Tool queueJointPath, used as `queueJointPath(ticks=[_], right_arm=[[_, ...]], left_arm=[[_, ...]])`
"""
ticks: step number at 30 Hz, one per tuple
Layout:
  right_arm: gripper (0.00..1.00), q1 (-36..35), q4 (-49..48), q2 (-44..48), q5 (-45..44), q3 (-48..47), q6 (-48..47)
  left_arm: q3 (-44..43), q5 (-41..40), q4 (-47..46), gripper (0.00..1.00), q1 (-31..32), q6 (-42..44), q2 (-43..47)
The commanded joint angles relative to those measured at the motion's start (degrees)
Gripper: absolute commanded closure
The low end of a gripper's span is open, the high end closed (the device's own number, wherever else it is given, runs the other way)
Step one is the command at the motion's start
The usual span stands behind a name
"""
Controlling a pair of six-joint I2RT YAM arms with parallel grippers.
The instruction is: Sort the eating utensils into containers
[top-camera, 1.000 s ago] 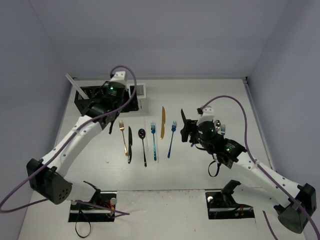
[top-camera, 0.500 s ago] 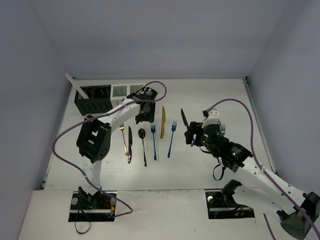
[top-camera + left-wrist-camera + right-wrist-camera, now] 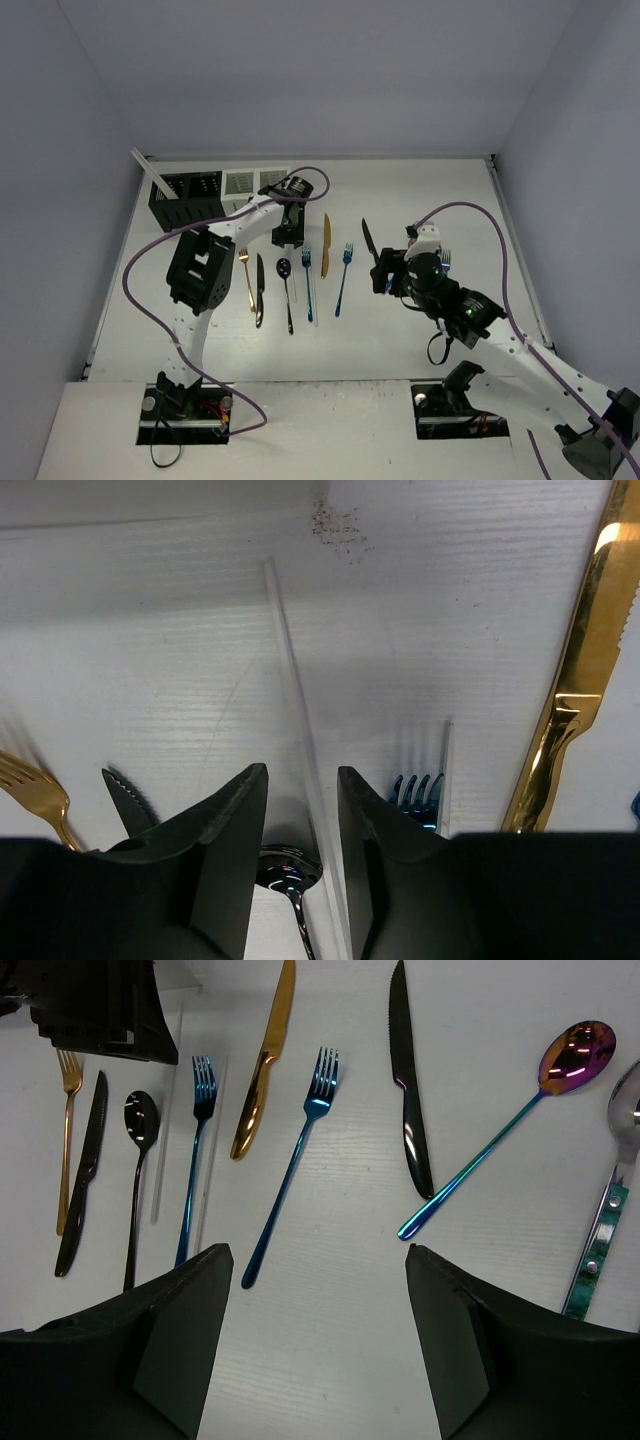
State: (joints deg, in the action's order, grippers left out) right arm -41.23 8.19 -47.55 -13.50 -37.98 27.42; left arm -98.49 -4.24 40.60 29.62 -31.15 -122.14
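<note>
Top external view: two arms reach from the near edge over a white table. A row of cutlery lies flat across its middle.
Right claw: the nearer one. It is spread wide with nothing between its fingers, and hangs above bare table.
Just past the right claw: the handle end of the outer blue fork lies close to the finger on the picture's left.
Further from the right claw: a lone black knife and a pink-purple spoon lie apart. A silver spoon sits at the picture's right edge.
Left claw: low over the row and partly spread, pinching nothing.
Chopstick: pale and translucent, flat on the table. It passes between the left claw's fingertips with a gap on each side and runs on beyond them. Its near end is in view, clear of the claw.
Beside the left claw: the black spoon lies under the gap. The tines of the inner blue fork lie just off one finger and the tip of the row's black knife off the other.
Row ends: gold fork on one side, outer blue fork on the other.
Far left: the black caddy and white caddy stand side by side.
Black caddy: a pale stick leans out of its left end.
</note>
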Motion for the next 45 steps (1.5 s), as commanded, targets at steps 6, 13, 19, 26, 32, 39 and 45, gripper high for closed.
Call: queueJointPath(ticks=[6,13,19,26,32,39,45], right_arm=[[0.32,0.3,-1.9,-0.3,-1.5,-0.2,0.5],[0.32,0.3,-1.9,0.1,-1.6,0.0,0.6],[0.33,0.3,-1.9,0.1,-1.4,0.4,0.6],[0.32,0.3,-1.9,0.9,-1.0,0.2,0.4],[0.32,0.2,-1.9,1.1,-0.8,-0.1,0.5],[0.32,0.2,-1.9,2.0,-0.4,0.3,0.8],[0.33,0.2,-1.9,3.1,0.2,0.8,1.0]], left_arm=[[-2.2,3.4,1.5,0.75,-0.4,-2.1,-2.8],[-0.9,1.5,1.4,0.76,-0.1,-3.5,-2.3],[-1.8,-4.4,1.1,0.74,1.2,-1.6,4.4],[-5.2,-11.1,1.1,0.62,2.4,1.1,13.6],[-1.4,-13.4,-1.0,0.6,4.0,-0.2,19.3],[16.4,-17.5,-17.1,0.6,6.6,-4.8,24.1],[21.2,-19.7,-23.3,0.6,6.8,-6.9,21.8]])
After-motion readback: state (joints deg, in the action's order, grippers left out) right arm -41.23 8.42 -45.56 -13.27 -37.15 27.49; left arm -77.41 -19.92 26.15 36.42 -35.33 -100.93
